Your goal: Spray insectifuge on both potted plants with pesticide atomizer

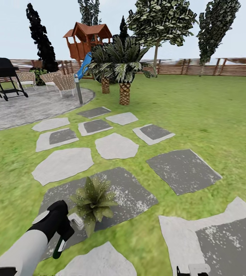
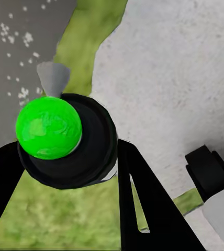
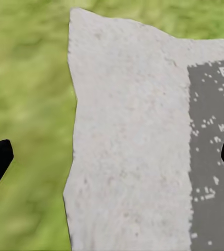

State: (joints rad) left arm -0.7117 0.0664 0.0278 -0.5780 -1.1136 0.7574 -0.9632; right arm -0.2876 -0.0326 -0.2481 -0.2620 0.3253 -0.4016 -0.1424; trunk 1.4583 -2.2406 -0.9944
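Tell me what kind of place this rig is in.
Most likely a backyard garden: green lawn crossed by flat grey stepping stones, a brown slatted wooden fence, a wooden play tower and a black grill on a round gravel patio.

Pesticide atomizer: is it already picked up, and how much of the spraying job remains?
Picked up, it seems: the left gripper is shut on the pesticide atomizer. In hand: its head is close beside one potted plant; no spray is visible. Left: covering both plants. The right gripper is open.
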